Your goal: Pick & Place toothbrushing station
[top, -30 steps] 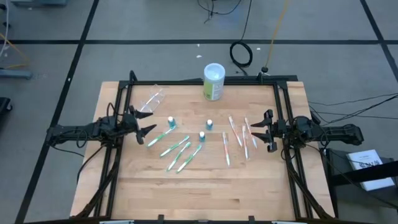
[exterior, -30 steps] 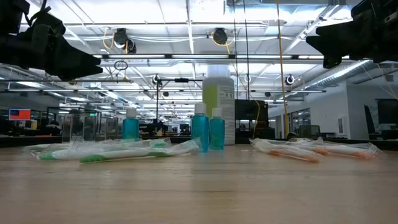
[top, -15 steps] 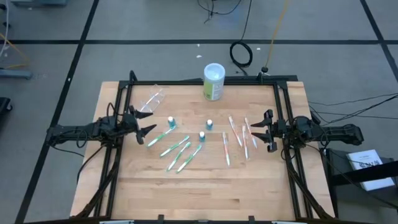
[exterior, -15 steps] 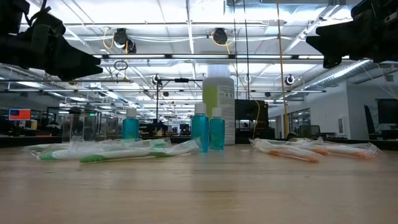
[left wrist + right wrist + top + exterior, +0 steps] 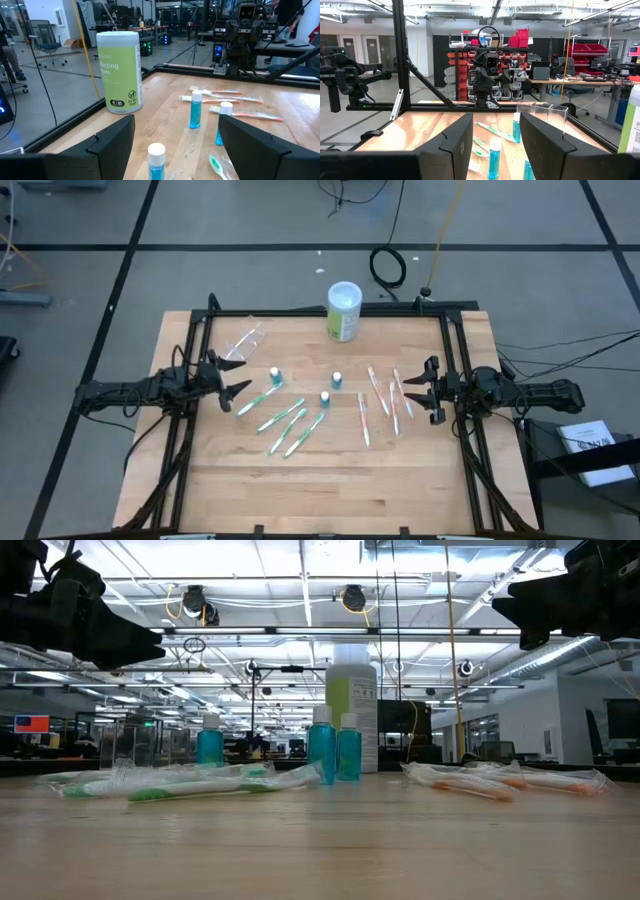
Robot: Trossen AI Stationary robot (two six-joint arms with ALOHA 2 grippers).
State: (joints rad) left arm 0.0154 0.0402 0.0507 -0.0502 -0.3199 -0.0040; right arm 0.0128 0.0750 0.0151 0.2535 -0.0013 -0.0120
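Nothing has moved since the earlier frames: both arms hold the same pose at the table's sides, and every item lies where it lay. As a judgement of progress, the task is not begun, since nothing sits in the holder and neither gripper holds anything. Working outward from the left gripper (image 5: 232,382), whose jaws stand wide apart and empty above the wood, the nearest things are the thin green-and-white toothbrushes in clear wrappers (image 5: 285,424), scattered just ahead of its fingertips, with one tiny teal white-capped tube (image 5: 274,376) close beside them. Two more such tubes (image 5: 331,389) stand farther out, roughly midway between the two grippers. The small clear plastic holder with compartments stands upright off to the side of the left jaws, near the table's far edge, and it appears empty. From the right gripper (image 5: 425,389), whose jaws are partly apart and grip nothing, the pale pinkish toothbrushes in wrappers (image 5: 383,400) lie just in front of its fingertips. Farthest from both, at the back edge, stands the bigger green-and-white cylindrical canister (image 5: 343,310), which plays no part. Left to do, by the look of things: loading brushes and tubes into the holder.
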